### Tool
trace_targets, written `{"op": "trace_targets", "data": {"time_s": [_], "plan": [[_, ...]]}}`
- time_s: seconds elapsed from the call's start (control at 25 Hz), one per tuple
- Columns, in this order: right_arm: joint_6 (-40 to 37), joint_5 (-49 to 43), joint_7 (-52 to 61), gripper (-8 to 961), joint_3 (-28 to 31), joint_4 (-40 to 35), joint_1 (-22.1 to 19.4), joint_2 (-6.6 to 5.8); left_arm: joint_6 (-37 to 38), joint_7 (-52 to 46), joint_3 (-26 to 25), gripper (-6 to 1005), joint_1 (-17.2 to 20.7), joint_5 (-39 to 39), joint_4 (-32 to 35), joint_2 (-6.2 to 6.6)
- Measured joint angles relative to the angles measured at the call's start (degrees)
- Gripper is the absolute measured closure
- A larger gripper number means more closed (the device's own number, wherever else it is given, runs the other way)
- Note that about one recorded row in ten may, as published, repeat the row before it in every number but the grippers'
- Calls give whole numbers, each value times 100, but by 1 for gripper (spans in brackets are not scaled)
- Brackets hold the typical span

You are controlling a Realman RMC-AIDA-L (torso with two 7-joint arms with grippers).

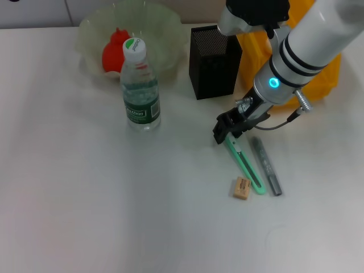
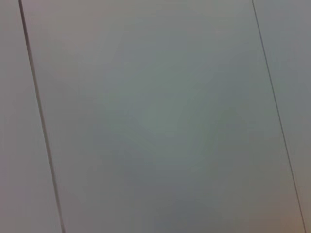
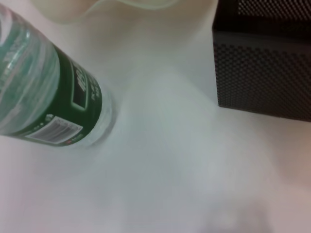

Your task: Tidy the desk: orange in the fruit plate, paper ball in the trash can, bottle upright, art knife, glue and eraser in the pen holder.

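My right gripper (image 1: 230,131) is low over the desk (image 1: 85,216), right at the upper end of the mint-green art knife (image 1: 245,164), which lies flat. The grey glue (image 1: 266,166) lies beside the knife, and the tan eraser (image 1: 242,188) rests at the knife's near end. Behind the gripper stands the black mesh pen holder (image 1: 215,61) (image 3: 265,63). The bottle (image 1: 140,91) (image 3: 53,107) stands upright, left of it. The orange (image 1: 115,50) sits in the pale green fruit plate (image 1: 165,34). The yellow trash can (image 1: 255,54) is partly hidden by my right arm. The paper ball is out of view.
The left wrist view holds only a plain grey surface with thin lines. In the right wrist view the fruit plate's rim (image 3: 121,4) shows beyond the bottle. The desk's far edge meets a wall behind the plate.
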Motion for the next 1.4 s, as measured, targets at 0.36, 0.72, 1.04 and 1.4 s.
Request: {"op": "trace_targets", "data": {"time_s": [0.36, 0.72, 1.04, 1.4], "plan": [[-3, 8, 3, 542, 0, 154, 90, 0, 30, 12, -63, 221, 1, -4, 0, 0], [-2, 9, 8, 720, 0, 115, 92, -14, 27, 14, -62, 222, -6, -17, 0, 0], [-3, 9, 8, 755, 4, 148, 81, -18, 4, 13, -61, 222, -30, -24, -6, -2], [-55, 9, -24, 765, 5, 143, 86, -26, 33, 13, -61, 221, -21, -49, -10, -14]]}}
